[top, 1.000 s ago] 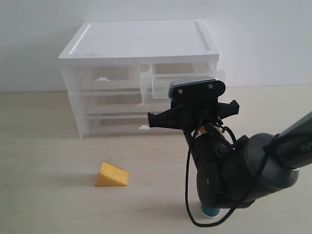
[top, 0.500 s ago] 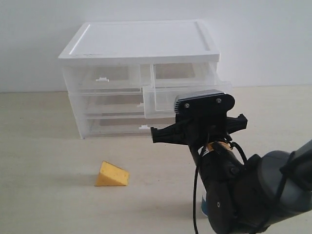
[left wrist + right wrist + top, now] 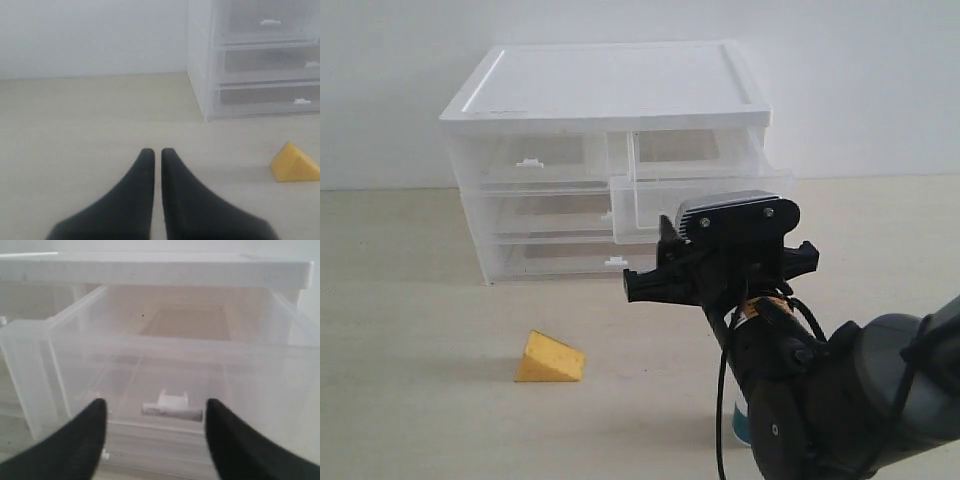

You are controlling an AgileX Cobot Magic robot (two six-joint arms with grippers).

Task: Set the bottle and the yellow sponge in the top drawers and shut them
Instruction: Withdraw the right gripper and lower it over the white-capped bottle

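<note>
Sponge (image 3: 550, 360): yellow wedge on the table (image 3: 410, 300), in front of the cabinet (image 3: 610, 85).
Bottle (image 3: 741, 428): teal sliver, mostly hidden behind the right arm (image 3: 860, 400).
Right top drawer (image 3: 700, 205): translucent, pulled out.
Left top drawer (image 3: 530, 160): shut.
Right gripper (image 3: 156, 406): spread, facing the open drawer's handle (image 3: 172, 407).
Left gripper (image 3: 157, 152): pressed together, empty.

Yel-orange sponge (image 3: 550, 359), transl. white drawers (image 3: 655, 205), teal bottle (image 3: 741, 426), blk fingers (image 3: 131, 200), beige table (image 3: 410, 300), white wall (image 3: 870, 80).

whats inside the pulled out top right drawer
Nothing shows inside the translucent white plastic drawer: through its front wall the right wrist view shows only bare floor. The fingers of the open black right gripper cover the lower front corners, so those spots are unseen.
</note>
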